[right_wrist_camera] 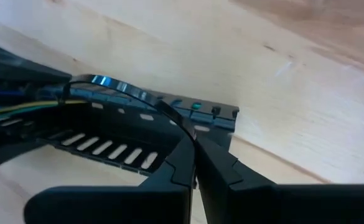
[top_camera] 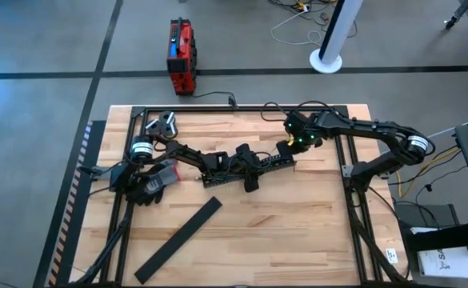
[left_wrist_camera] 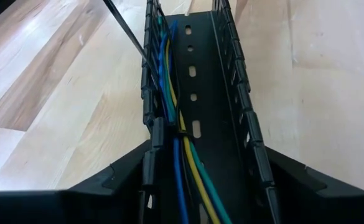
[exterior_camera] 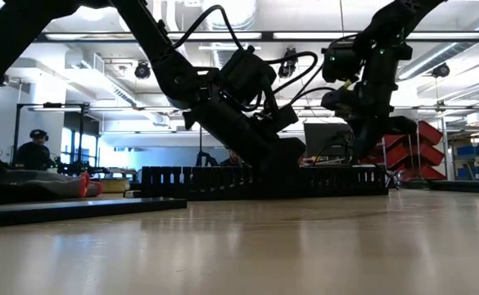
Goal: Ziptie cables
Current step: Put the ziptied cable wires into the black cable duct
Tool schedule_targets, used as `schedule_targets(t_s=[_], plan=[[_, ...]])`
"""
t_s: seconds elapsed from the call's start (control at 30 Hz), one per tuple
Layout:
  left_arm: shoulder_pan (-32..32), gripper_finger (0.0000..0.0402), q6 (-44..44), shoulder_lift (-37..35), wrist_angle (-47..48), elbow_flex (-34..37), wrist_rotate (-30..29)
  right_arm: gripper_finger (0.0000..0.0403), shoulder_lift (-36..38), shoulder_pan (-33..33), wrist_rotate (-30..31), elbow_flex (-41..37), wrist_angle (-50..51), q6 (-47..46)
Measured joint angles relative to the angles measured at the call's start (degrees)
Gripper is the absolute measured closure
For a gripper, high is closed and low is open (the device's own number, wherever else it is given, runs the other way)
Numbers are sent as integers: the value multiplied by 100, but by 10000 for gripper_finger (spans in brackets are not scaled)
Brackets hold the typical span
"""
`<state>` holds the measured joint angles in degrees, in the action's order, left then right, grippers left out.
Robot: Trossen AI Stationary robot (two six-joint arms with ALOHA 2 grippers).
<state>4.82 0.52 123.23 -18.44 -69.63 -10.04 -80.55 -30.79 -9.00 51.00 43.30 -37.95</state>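
A black comb-toothed duct (top_camera: 278, 163) lies across the table's middle, seen side-on as a low wall (exterior_camera: 337, 180) in the low view. The cables (left_wrist_camera: 182, 162), blue, green and yellow, run along its floor against one wall. A thin black zip tie (right_wrist_camera: 138, 94) goes round them and arcs away; its strap (left_wrist_camera: 126, 31) also shows past the duct's wall. My left gripper (top_camera: 252, 170) straddles the duct near its middle. My right gripper (top_camera: 292, 146) is shut on the zip tie at the duct's right end. My left gripper has one finger (left_wrist_camera: 116, 180) outside each side wall (left_wrist_camera: 152, 140) of the duct, coming from above and slanting along it. The fingers meet the walls. The duct lies flat on the table. My right gripper pinches the zip tie's free strap (right_wrist_camera: 183, 134) between its two shut fingertips. The strap curves from the fingers back to the cables (right_wrist_camera: 38, 107) in a loose arc over the duct's end.
The duct's flat black lid (top_camera: 178, 240) lies slanted near the table's front left. A dark bundle with red (top_camera: 158, 180) sits under the left arm. A black frame rail (top_camera: 242, 108) borders the table. A red box (top_camera: 181, 56) stands on the floor behind.
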Motion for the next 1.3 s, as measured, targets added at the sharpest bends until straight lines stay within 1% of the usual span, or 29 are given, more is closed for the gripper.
schedule_targets(t_s=[0.27,0.47,0.6,0.73,0.87,1.13,1.3], plan=[[0,184,26,-1,-1,0,-2,403,-22,14,9,0,94,108],[0,175,6,-1,-1,0,-2,403,-22,28,26,-50,91,45],[4,179,-12,0,-1,0,-4,403,-22,84,31,-92,90,-44],[4,183,-39,0,1,1,-7,403,-22,197,160,-156,89,-108],[4,176,-58,-1,1,2,-11,403,-22,283,215,-184,67,-150],[4,182,-60,1,-1,2,-15,403,-22,282,311,-192,-57,-237],[4,176,-61,0,-1,2,-15,403,-22,280,343,-194,-64,-213]])
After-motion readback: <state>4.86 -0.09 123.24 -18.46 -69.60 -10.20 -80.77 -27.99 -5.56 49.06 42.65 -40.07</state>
